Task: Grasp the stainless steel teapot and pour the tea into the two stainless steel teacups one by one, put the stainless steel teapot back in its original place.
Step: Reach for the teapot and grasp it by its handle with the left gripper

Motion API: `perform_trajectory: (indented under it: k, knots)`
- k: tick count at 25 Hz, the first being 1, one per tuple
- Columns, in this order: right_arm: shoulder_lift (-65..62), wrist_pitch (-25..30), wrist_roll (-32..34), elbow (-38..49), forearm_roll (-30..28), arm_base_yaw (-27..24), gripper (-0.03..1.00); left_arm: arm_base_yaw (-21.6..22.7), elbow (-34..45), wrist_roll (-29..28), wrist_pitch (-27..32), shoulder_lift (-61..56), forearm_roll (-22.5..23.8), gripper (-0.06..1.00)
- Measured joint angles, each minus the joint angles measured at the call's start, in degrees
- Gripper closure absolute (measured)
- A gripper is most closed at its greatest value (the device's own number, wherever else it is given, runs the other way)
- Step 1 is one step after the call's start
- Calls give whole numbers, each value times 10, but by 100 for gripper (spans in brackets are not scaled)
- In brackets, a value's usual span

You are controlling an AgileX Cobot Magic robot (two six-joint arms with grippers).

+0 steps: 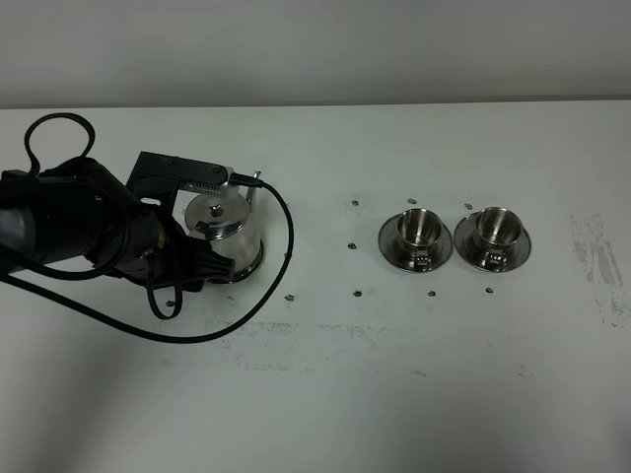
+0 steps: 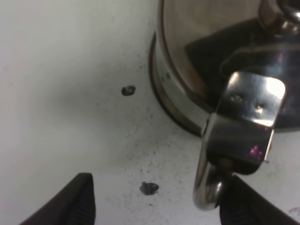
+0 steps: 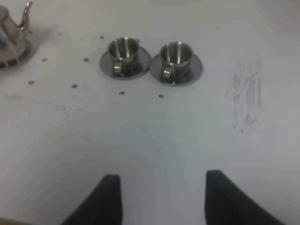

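Two stainless steel teacups stand side by side on their saucers (image 1: 389, 248) toward the right of the bench (image 1: 325, 394), the nearer teacup (image 1: 419, 228) and the farther teacup (image 1: 493, 228). They are close together and well apart from the pot, so both can probably be filled in turn with one short shift of the spout. No dark liquid shows in either cup, so the pouring looks not yet begun. The stainless steel teapot (image 1: 225, 232) sits upright at the left on its flat steel disc (image 1: 251, 266), lid knob (image 1: 215, 209) on top. Its gooseneck spout (image 3: 27, 11) appears to be on the side toward the cups, which puts the loop handle (image 2: 209, 187) on the side facing the left arm. The left end effector (image 2: 159, 206) is spread wide and low at the bench, holding nothing. The handle's lower loop lies between its fingers, just beside one fingertip (image 2: 243, 204) and far from the other. I judge this to be the approach to the grasp, and the jaws want centring on the handle before they close; otherwise the pot may be nudged off its disc. The right end effector (image 3: 161, 199) is also wide and empty, held back over bare bench facing the cups, out of the pouring path. Small dark marks (image 2: 128, 90) dot the bench around the pot.
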Motion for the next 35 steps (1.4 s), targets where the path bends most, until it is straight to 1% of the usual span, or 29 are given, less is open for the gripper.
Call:
perform_trajectory:
  k: [2, 4, 9, 12, 17, 20, 24, 26, 35]
  knots:
    - [0, 0, 0, 0, 0, 0, 57, 0, 0, 21, 2, 0, -1, 33]
    - [0, 0, 0, 0, 0, 0, 57, 0, 0, 61, 10, -1, -15, 33]
    - [0, 0, 0, 0, 0, 0, 57, -2, 0, 200, 63, -52, -92, 33]
    - [0, 0, 0, 0, 0, 0, 57, -1, -8, 240, 100, -97, -133, 33]
    - [0, 0, 0, 0, 0, 0, 57, 24, -92, 260, 203, -103, -161, 33]
    - [0, 0, 0, 0, 1, 0, 57, 39, -136, 288, 231, -82, -185, 33]
    - [0, 0, 0, 0, 6, 0, 57, 40, -173, 336, 242, -39, -216, 33]
    - [0, 0, 0, 0, 9, 0, 57, 40, -192, 348, 243, -12, -228, 33]
    - [0, 0, 0, 0, 13, 0, 57, 40, -213, 353, 238, 51, -233, 33]
